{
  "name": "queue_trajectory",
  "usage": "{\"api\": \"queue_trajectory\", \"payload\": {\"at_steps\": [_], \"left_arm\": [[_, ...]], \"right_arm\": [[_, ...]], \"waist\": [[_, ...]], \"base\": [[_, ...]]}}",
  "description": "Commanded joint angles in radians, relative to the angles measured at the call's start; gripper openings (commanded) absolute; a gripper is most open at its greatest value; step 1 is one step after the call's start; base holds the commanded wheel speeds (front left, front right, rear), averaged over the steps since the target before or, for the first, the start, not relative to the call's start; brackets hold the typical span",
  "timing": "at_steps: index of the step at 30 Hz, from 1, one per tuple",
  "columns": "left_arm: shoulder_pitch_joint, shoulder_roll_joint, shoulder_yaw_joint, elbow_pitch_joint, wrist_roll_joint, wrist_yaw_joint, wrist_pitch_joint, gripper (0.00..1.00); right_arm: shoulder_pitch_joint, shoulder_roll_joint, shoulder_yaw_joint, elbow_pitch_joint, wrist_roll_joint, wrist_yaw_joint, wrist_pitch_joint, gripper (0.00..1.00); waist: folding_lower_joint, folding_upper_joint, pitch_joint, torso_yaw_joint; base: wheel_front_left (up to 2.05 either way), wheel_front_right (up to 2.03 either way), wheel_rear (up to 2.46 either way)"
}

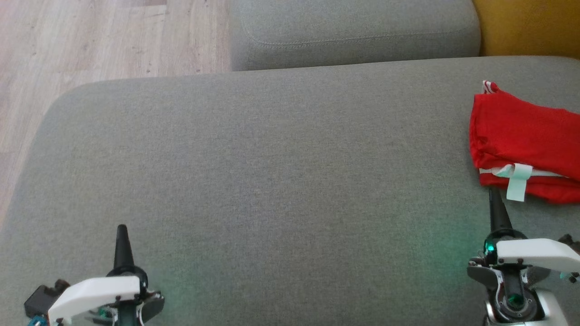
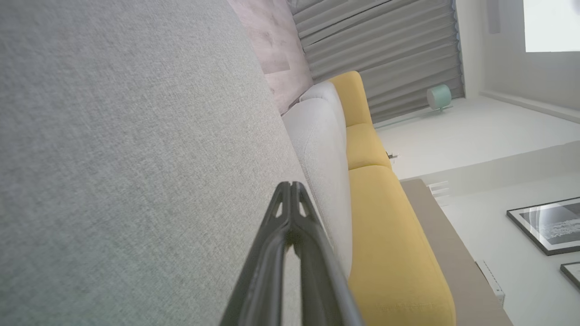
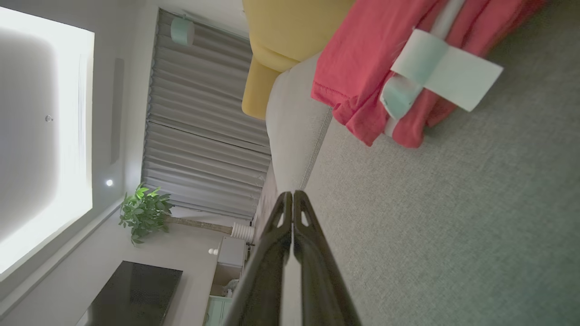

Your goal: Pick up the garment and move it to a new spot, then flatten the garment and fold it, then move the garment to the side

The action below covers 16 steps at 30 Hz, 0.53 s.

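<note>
Grey seat cushion [image 1: 272, 158], head view, with the robot's two arms at its near edge. The red garment [image 1: 521, 131] lies in a folded stack against the right edge of the cushion, about midway between near and far edges, and its right part runs out of the head view. The fold looks complete and the piece looks already set to the side, so the task appears to be at or near its end.

The left gripper [image 1: 121, 231] hovers over the near left part of the cushion, fingers pressed together and holding nothing, well apart from the garment. The right gripper [image 1: 494, 197] stands at the near right, fingers likewise together and empty, its tip just beside the near hem of the stack.

A white label [image 1: 517, 183] hangs out from that hem, close to the right fingertip.

Hazards, as judged from this layout:
- A forward drift of the right arm would push the tip into the hem, lifting or sliding the top layers and spoiling the fold.
- The loose label could catch on the fingertip and drag the stack along when the arm moves.
- How much cushion remains under the garment's right side cannot be told; a sideways nudge might tip it over that edge.
</note>
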<state>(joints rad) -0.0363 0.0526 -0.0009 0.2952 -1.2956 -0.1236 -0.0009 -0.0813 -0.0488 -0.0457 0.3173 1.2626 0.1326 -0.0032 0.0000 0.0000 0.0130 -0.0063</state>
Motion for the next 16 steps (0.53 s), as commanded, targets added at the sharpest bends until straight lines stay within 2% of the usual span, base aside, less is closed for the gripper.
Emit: {"api": "queue_trajectory", "payload": {"at_steps": [1,16], "left_arm": [[-0.058,0.013,0.033,-0.036,-0.029,-0.005,0.007,0.00],[-0.065,0.012,0.066,-0.044,-0.186,-0.006,0.055,0.00]], "right_arm": [[-0.030,-0.018,0.007,-0.041,0.035,-0.001,0.009,0.00],[-0.027,-0.018,-0.021,-0.058,0.207,-0.002,0.056,0.00]], "waist": [[0.0000,0.0000,-0.001,0.000],[0.0000,0.0000,-0.005,0.003]], "base": [[0.00,0.00,0.00],[0.00,0.00,0.00]]}}
